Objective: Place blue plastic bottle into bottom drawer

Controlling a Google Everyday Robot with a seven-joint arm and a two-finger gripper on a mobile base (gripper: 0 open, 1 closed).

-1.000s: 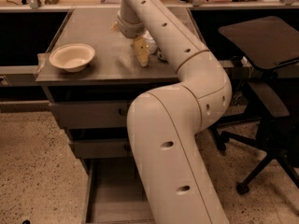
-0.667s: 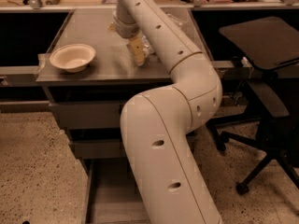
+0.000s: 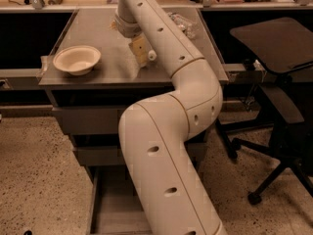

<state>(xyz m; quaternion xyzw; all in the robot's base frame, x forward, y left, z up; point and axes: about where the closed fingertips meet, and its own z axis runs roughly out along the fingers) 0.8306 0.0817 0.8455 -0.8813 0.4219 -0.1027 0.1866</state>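
My gripper (image 3: 140,51) hangs low over the middle of the grey cabinet top (image 3: 98,31), right of the bowl. It is open beside the blue plastic bottle (image 3: 151,56); only the bottle's white cap and a bit of its pale body show at the right of the fingers. The bottom drawer (image 3: 110,207) is pulled open near the floor, and my arm hides most of its grey tray.
A cream bowl (image 3: 77,59) sits at the front left of the cabinet top. A clear crinkled bottle (image 3: 184,24) lies at the back right. My arm (image 3: 171,146) crosses the cabinet front. A black office chair (image 3: 274,48) stands to the right.
The gripper has moved a little to the left over the cabinet top. The bowl and the crinkled bottle have not moved.
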